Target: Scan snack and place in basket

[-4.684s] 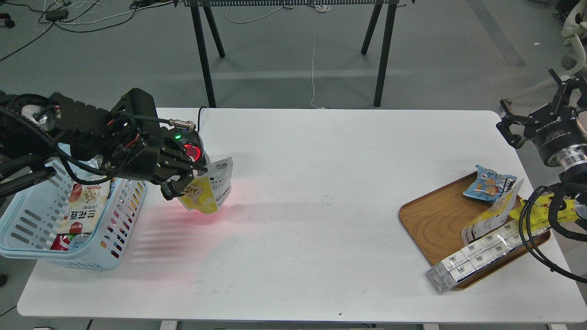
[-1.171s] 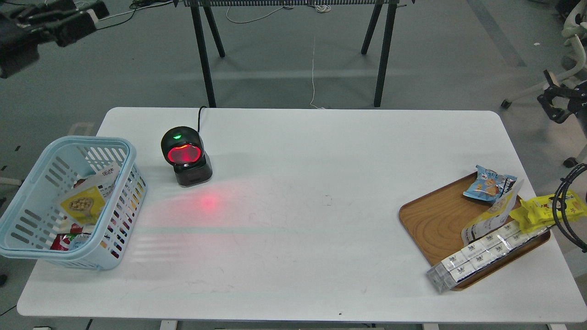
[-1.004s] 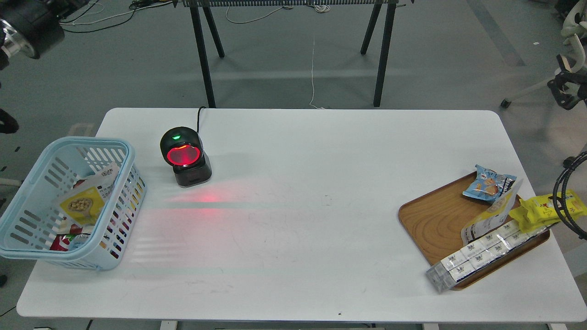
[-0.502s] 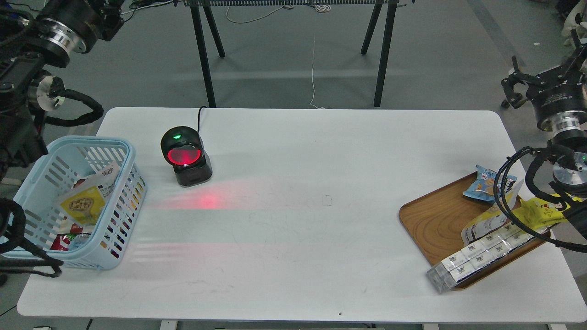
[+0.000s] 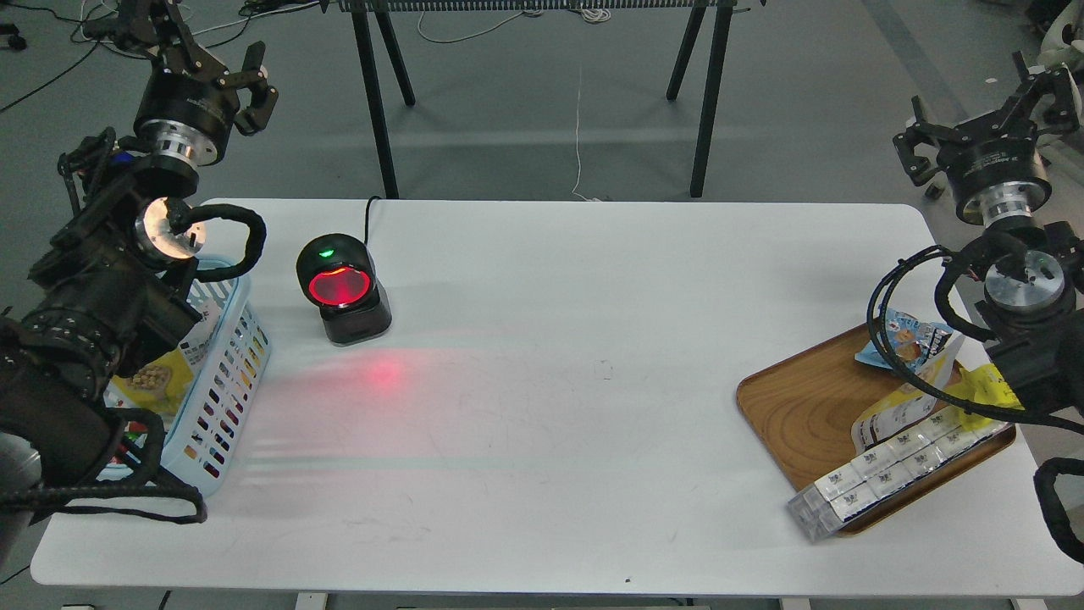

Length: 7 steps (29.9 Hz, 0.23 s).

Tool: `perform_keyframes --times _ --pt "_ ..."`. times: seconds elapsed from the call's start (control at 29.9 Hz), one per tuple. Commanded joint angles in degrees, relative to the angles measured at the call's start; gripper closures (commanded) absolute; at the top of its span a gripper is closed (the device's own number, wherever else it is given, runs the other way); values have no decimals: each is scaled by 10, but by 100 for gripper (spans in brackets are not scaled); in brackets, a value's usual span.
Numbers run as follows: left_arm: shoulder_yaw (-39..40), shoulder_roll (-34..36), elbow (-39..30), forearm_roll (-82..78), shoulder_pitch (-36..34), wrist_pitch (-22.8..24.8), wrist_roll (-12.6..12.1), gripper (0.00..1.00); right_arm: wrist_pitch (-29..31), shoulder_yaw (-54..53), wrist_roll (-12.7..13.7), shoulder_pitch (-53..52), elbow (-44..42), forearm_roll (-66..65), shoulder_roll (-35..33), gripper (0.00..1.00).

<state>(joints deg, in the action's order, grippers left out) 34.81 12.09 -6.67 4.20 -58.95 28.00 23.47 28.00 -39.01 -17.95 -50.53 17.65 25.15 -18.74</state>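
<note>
The snack [image 5: 157, 379] is lying inside the basket [image 5: 222, 373] at the left of the frame, partly hidden. Both hands, left [image 5: 188, 47] at upper left and right [image 5: 982, 110] at upper right, are hanging spread and seemingly empty.

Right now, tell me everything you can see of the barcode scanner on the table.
The scanner is a small black unit with a rounded head on a squat, blocky base, plastic by the look of it. It stands upright on the white table, just right of the blue basket and apart from it. Its round window glows red, a small green light shows on top, and a red patch falls on the table in front. A black cable leaves from behind. Nothing but the table touches it.
</note>
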Motion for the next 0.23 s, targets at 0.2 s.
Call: perform_keyframes --times 0.2 --pt "-3 7 0 -1 7 0 9 0 0 2 -2 -3 -2 -1 -1 1"
